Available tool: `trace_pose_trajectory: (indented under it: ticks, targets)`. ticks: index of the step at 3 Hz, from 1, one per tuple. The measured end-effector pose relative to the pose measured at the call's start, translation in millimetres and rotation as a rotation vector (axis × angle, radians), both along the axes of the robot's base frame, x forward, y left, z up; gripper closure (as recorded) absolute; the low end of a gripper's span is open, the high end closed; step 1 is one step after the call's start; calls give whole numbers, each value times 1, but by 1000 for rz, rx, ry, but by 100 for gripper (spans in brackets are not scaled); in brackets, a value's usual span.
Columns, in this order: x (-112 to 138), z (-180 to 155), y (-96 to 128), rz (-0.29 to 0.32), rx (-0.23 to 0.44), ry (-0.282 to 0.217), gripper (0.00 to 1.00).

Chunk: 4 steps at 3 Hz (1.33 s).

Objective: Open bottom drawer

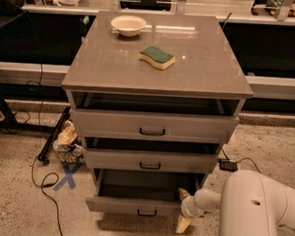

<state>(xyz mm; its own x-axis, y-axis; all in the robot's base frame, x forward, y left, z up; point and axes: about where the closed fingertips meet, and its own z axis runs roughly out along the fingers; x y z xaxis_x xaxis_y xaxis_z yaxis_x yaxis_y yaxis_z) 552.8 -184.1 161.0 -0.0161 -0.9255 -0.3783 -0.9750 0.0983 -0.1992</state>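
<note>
The bottom drawer (132, 205) is the lowest of the grey-taupe cabinet's three. It stands pulled out, showing its plain grey inside, with a small black bar handle (146, 212) at the centre of its front. My gripper (183, 209) is at the drawer's right front corner, low near the floor, on the end of my white arm (252, 211). One pale fingertip (184, 194) shows just above the drawer's right end and the other (183, 225) below it, so the jaws stand spread apart with the drawer front's right end between them.
The middle drawer (150, 160) and top drawer (152, 125) stand slightly out. A bowl (128, 24) and a green-yellow sponge (157, 57) lie on the cabinet top (200, 68). Cables, a bag of clutter (68, 140) and a blue X floor mark (66, 177) lie left of the cabinet.
</note>
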Motion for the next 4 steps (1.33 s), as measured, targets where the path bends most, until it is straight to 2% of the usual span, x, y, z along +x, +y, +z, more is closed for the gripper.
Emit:
trace_pose_trajectory:
  ticks: [1, 2, 3, 4]
  targets:
    - [-12, 3, -5, -33, -2, 12, 19]
    - [-22, -2, -11, -65, 7, 37, 42]
    - [-24, 0, -13, -72, 10, 45, 73]
    - [-24, 0, -13, -72, 10, 45, 96]
